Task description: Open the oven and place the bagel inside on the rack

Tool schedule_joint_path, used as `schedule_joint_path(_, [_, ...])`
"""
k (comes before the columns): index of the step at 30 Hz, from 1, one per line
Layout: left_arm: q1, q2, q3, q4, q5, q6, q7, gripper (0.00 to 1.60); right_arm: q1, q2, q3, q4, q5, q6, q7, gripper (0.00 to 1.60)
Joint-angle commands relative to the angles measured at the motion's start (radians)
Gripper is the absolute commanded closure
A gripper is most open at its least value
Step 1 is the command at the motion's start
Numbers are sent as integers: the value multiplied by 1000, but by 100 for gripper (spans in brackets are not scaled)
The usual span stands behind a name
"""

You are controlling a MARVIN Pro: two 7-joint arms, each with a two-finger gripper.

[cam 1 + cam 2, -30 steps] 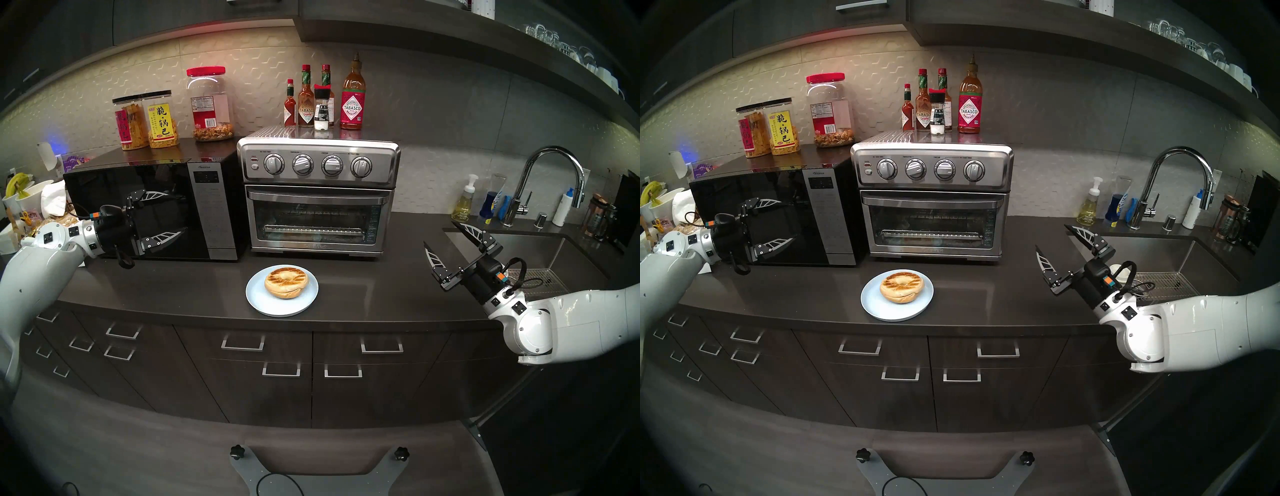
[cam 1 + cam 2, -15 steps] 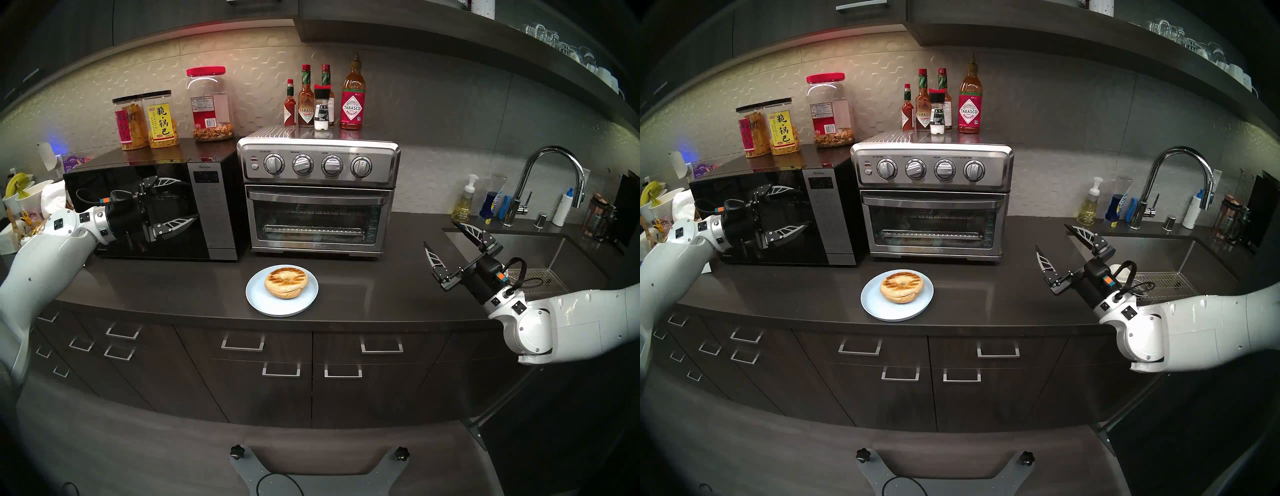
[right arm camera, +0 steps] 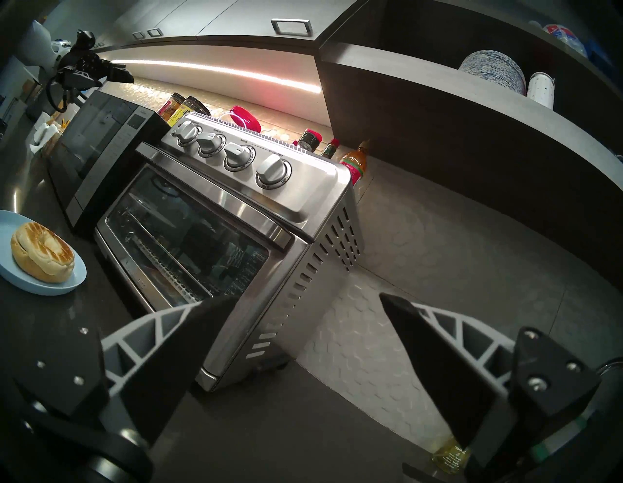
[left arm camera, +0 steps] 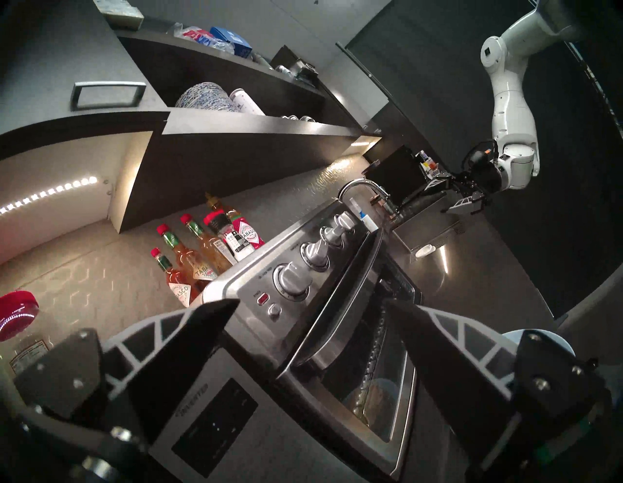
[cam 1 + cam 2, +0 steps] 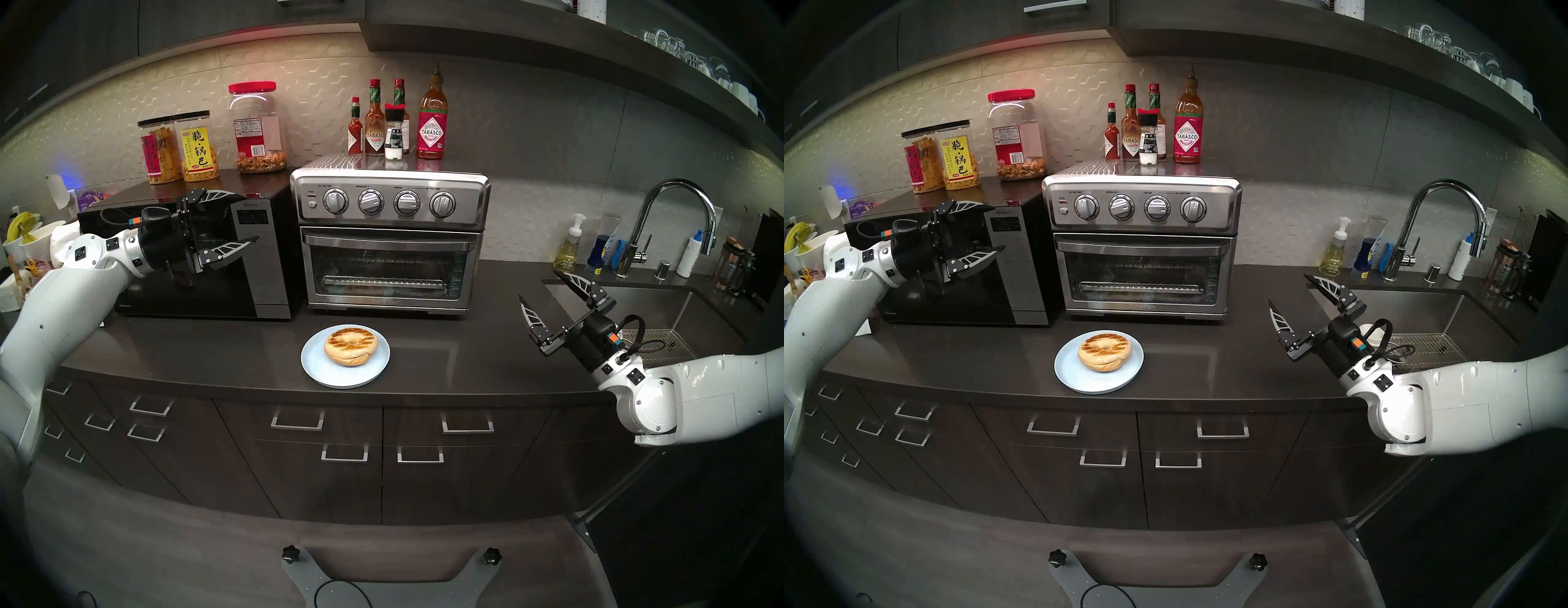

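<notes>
The stainless oven [image 5: 390, 204] stands at the back of the counter with its glass door shut and its bar handle [image 5: 390, 243] across the top of the door. The wire rack [image 5: 384, 281] shows through the glass. The grill-marked bagel [image 5: 351, 344] lies on a pale blue plate [image 5: 314, 369] in front of the oven. My left gripper [image 5: 252, 217] hovers open and empty before the microwave's control panel, left of the oven, at about handle height; its wrist view looks along the handle [image 4: 337, 296]. My right gripper [image 5: 538, 285] is open and empty by the sink edge, right of the oven [image 3: 303, 189].
A black microwave [image 5: 186, 271] sits directly left of the oven, with snack jars [image 5: 199, 146] on top. Sauce bottles [image 5: 432, 123] stand on the oven's top. A sink [image 5: 636, 305] with a faucet [image 5: 679, 191] and soap bottles lies to the right.
My left gripper has risen and moved right across the microwave's front toward the oven, staying open. The right arm, bagel and oven door have not moved.
</notes>
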Motion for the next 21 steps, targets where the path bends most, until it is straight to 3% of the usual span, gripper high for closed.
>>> schedule_joint_path(1, [-37, 5, -16, -22, -45, 4, -99, 0, 14, -1, 12, 0, 2, -2, -3, 0])
schedule_joint_path(12, [-19, -17, 9, -11, -77, 27, -112, 0, 14, -1, 13, 0, 1, -2, -3, 0])
schedule_joint_path(21, [-15, -80, 59, 9, -85, 52, -120, 0, 14, -1, 14, 0, 1, -2, -3, 0])
